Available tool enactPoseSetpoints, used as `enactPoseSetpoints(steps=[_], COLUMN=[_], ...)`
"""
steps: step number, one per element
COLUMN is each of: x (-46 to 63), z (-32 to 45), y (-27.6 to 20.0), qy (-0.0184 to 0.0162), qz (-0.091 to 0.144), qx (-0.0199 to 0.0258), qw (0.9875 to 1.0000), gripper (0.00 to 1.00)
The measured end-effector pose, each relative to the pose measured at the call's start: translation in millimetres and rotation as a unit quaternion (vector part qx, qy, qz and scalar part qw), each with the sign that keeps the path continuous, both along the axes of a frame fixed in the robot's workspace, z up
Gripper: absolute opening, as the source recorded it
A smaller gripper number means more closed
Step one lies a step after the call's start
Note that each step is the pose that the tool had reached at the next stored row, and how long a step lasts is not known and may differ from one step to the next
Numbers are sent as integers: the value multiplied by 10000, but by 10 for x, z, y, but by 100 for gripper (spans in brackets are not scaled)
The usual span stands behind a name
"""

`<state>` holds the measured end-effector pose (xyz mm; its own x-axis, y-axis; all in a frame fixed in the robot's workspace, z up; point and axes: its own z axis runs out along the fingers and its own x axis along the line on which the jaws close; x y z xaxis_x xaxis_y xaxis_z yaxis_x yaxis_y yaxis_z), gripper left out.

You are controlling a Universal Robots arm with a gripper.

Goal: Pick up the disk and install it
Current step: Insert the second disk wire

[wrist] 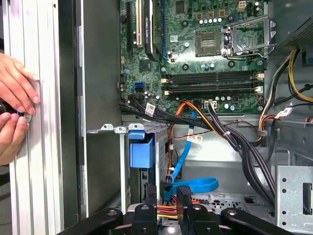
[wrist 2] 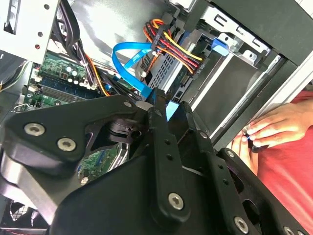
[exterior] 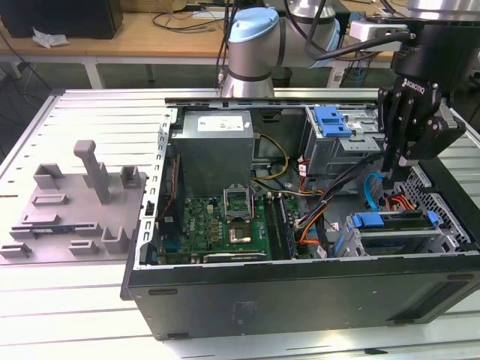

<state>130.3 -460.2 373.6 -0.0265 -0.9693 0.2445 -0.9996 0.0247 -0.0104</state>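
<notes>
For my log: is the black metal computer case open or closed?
Open: the black metal computer case has no side cover; its green motherboard lies exposed.

Exterior view high, angled down over open computer case (exterior: pixel 300 292), both wrist views close inside it, sharing blue cable (wrist 2: pixel 129 63) and gripper (wrist: pixel 168 193)

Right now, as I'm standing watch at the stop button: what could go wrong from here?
1. The blue data cable loops right beside the claw, with coloured power wires next to it; either could snag or be pulled from its plug.
2. A person's hands are just outside the case wall, close to the arm; a sideways move might strike them.
</notes>
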Motion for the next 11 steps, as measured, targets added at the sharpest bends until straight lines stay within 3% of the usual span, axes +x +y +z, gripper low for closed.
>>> enactPoseSetpoints(steps=[11], x=[0], z=[-41], y=[0], qy=[0], qz=[0], qx=[-20], qw=[10000], gripper=[30])
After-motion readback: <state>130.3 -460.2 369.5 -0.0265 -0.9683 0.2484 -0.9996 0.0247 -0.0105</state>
